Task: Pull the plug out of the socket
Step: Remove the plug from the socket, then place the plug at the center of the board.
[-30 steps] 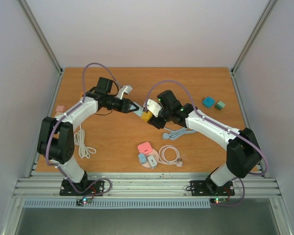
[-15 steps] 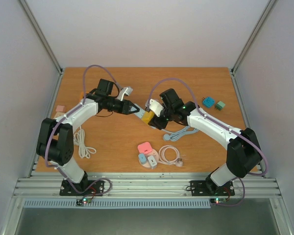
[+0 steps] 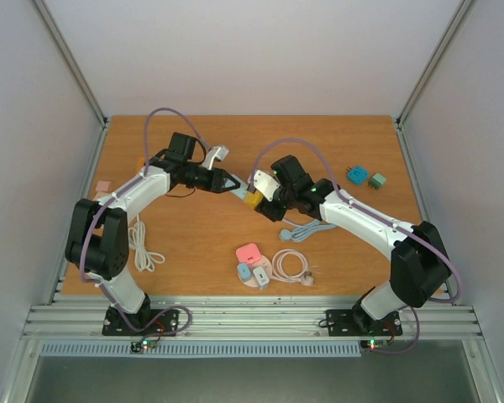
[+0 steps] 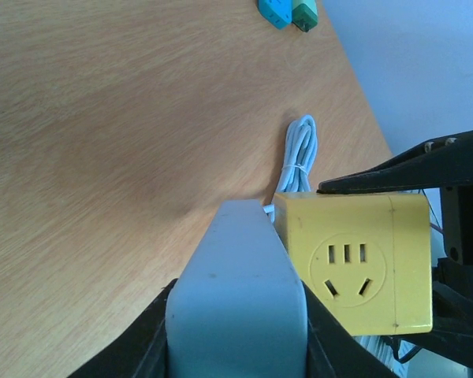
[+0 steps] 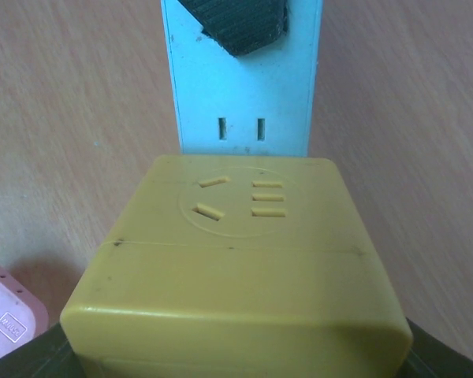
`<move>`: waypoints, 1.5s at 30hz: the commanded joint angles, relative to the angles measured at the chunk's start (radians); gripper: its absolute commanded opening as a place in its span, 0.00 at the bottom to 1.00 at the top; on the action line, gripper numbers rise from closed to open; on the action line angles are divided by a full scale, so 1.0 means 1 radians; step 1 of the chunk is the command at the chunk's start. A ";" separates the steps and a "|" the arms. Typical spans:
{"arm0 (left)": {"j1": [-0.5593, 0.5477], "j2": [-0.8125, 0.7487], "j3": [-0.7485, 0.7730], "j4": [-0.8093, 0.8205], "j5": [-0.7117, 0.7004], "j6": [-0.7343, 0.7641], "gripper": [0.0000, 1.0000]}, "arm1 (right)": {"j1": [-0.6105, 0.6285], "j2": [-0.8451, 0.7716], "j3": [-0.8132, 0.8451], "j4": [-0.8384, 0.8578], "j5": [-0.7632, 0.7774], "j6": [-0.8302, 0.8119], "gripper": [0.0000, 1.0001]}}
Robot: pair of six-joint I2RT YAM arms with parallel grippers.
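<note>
Firmly closed on grey socket, left end effector; touching it at 4 o'clock, yellow plug, clamped in right end effector.

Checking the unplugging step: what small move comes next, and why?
Probably draw the right claw straight back: it is shut on the yellow plug cube, which butts against the pale socket held by the left claw.
</note>
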 commanded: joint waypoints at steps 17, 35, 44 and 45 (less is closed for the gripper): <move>0.018 0.023 0.006 -0.027 -0.155 0.071 0.00 | -0.085 -0.058 0.057 -0.062 -0.022 0.077 0.01; 0.018 0.011 0.004 -0.022 -0.119 0.069 0.00 | -0.686 0.148 0.251 -0.504 -0.340 0.204 0.01; 0.016 0.015 0.002 -0.018 -0.114 0.062 0.00 | -0.952 0.297 0.297 -0.523 -0.397 0.225 0.01; 0.016 0.015 0.003 -0.018 -0.114 0.062 0.00 | -0.968 0.321 0.314 -0.531 -0.395 0.223 0.01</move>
